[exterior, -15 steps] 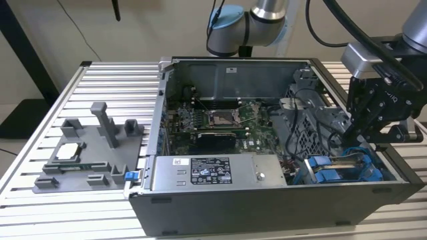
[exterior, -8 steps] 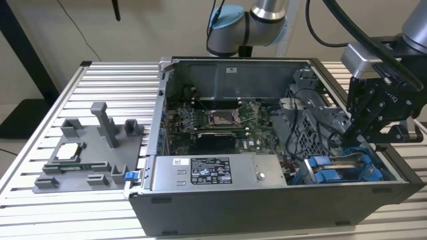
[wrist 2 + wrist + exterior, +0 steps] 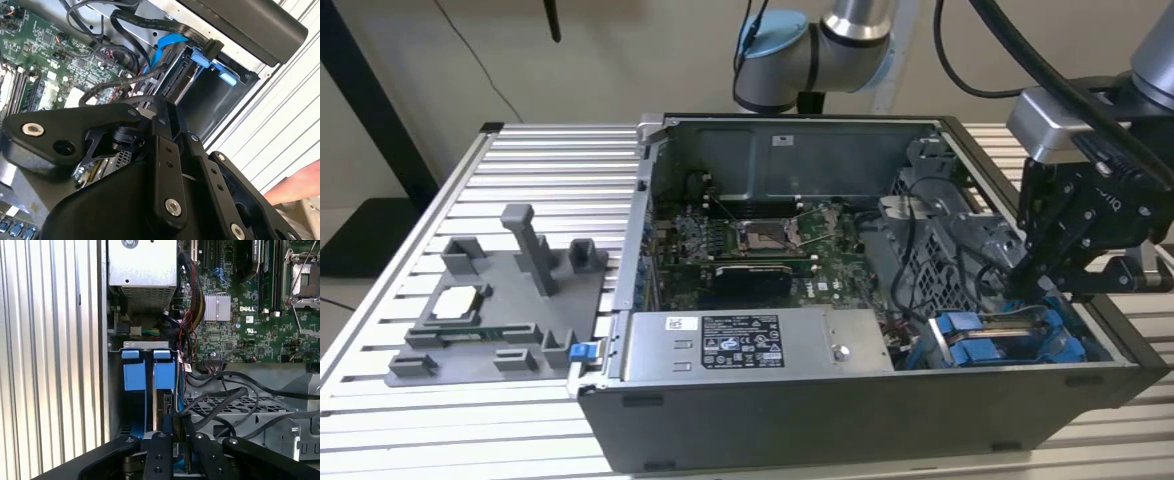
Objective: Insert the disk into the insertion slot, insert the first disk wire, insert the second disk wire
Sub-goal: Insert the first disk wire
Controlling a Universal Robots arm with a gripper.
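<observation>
1. The claw point(image 3: 179, 436) hangs inside the open computer case point(image 3: 854, 420), at the end toward the exterior view's right, right over the drive cage.
2. Its jaws stand narrow, pinched on the black plug end of a disk wire point(image 3: 215, 402). This thick black cable curves in across a perforated metal bracket point(image 3: 225, 407).
3. The disk point(image 3: 165, 376) sits in the insertion slot point(image 3: 146, 345), with its blue carrier tab against the grey cage rim. The plug is at the disk's exposed edge; whether it is seated cannot be told.
4. A second blue carrier point(image 3: 133, 372) stands just beside the disk in the neighbouring bay.
5. The silver labelled power supply box point(image 3: 747, 345) lies along the case's near wall, next to the cage. Beyond it is the green motherboard point(image 3: 707, 235) with its CPU socket point(image 3: 761, 236).
6. A blue flat cable point(image 3: 162, 47) runs near the cage in the second wrist view.
7. On the slatted aluminium surface point(image 3: 534, 160), toward the exterior view's left and well apart from the case's cage end, rests a grey fixture tray point(image 3: 520, 335). It carries a processor chip point(image 3: 454, 300).
8. A bit of a person's bare arm or hand point(image 3: 295, 187) shows outside the case wall, over the slats.
</observation>
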